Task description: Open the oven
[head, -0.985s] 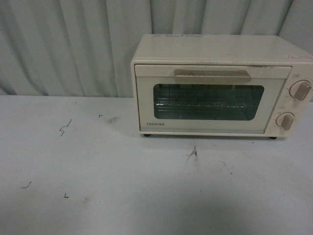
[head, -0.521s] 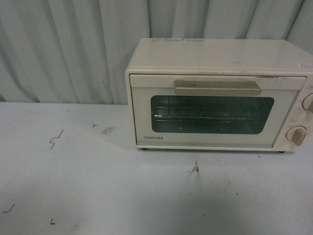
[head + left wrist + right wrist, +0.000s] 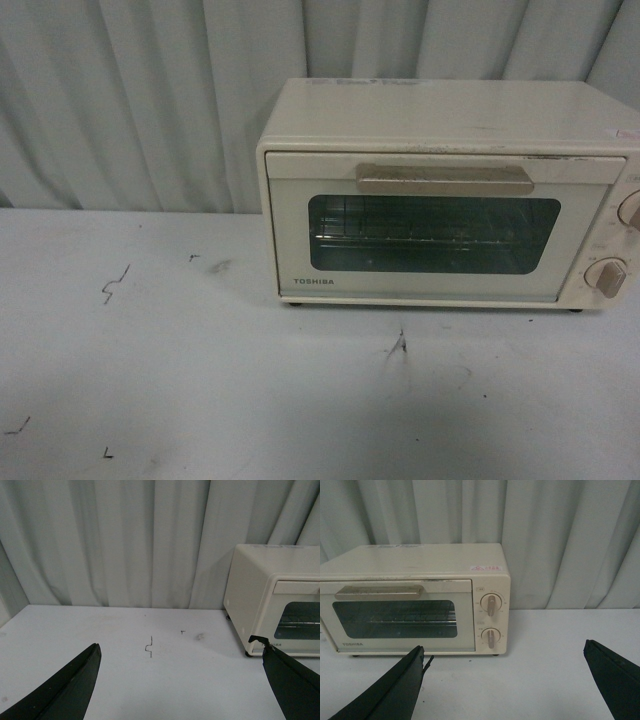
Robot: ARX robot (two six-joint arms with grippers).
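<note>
The oven (image 3: 440, 190) is a cream-white Toshiba toaster oven standing on the white table at the back right in the front view. Its glass door is shut, with the beige bar handle (image 3: 444, 179) across the top and a wire rack behind the glass. Two round knobs (image 3: 491, 605) sit on its control side. No arm shows in the front view. My left gripper (image 3: 182, 675) is open over bare table, with the oven (image 3: 272, 605) off to one side. My right gripper (image 3: 504, 680) is open, well short of the oven (image 3: 415, 600), nothing between its fingers.
A pleated pale curtain (image 3: 150, 100) hangs right behind the table. The white table top (image 3: 250, 380) carries small black pen marks (image 3: 115, 284) and a scuff (image 3: 400, 345) in front of the oven.
Between one second and half a second ago the front view shifted, so the oven looks larger and sits lower. Since then nothing has visibly moved.
</note>
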